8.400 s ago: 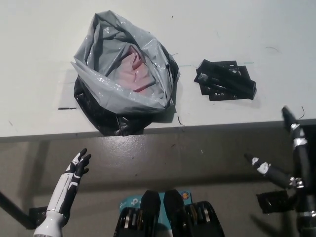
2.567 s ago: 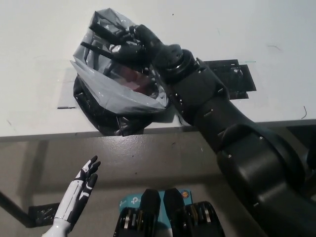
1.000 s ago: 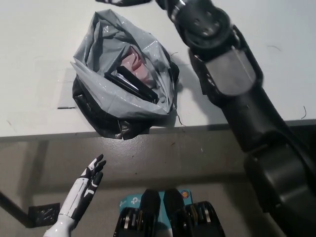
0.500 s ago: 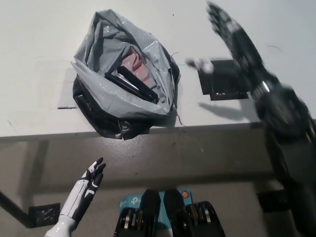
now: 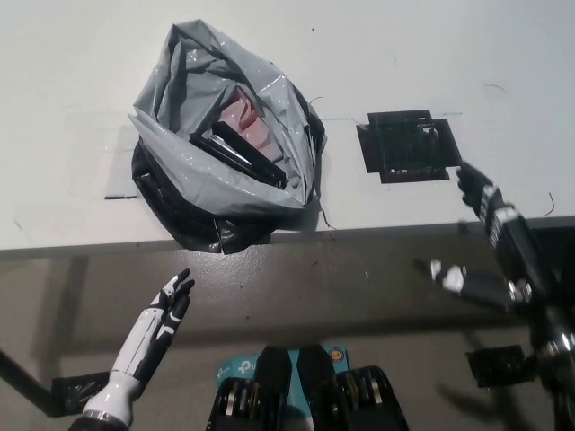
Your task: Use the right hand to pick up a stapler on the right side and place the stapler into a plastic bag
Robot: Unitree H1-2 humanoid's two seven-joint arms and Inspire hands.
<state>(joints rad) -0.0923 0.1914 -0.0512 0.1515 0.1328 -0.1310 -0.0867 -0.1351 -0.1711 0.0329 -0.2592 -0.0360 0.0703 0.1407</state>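
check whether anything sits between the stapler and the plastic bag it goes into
Nothing visible does: the stapler already lies inside the open mouth of the plastic bag. The right hand is raised open beside the black taped square, holding nothing. The left hand rests at lower left.

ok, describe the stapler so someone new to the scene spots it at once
On the white table, find the crumpled grey plastic bag near the front edge, left of the black taped square. The stapler lies in its open mouth. It is the long black bar lying slantwise, next to something pale pink.
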